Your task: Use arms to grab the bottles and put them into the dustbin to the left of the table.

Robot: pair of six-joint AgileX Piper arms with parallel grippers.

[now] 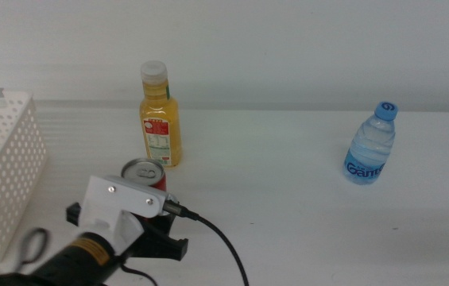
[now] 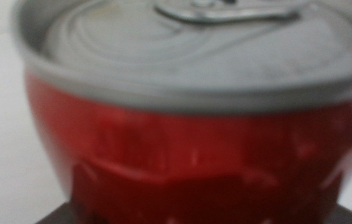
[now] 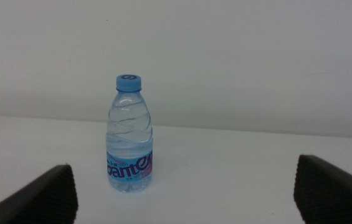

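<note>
My left gripper [image 1: 154, 208] crowds the red can [image 1: 146, 171] by the dustbin [image 1: 1, 167]; grip unclear. Next, lift binward. Right jaws wait wide before the water bottle [image 3: 129, 134].

Glossy red metal can [image 2: 194, 168]; clear plastic water bottle [image 3: 129, 134]; perforated white plastic basket [image 1: 5, 175]

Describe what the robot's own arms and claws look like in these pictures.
The left arm is black with an amber band near its wrist, a white angular bracket with small screws on top, and a black cable curving from a metal plug. A dark loop lies beside it. The left claw is matte black. The right claw shows two dark, wedge-shaped jaws.
</note>
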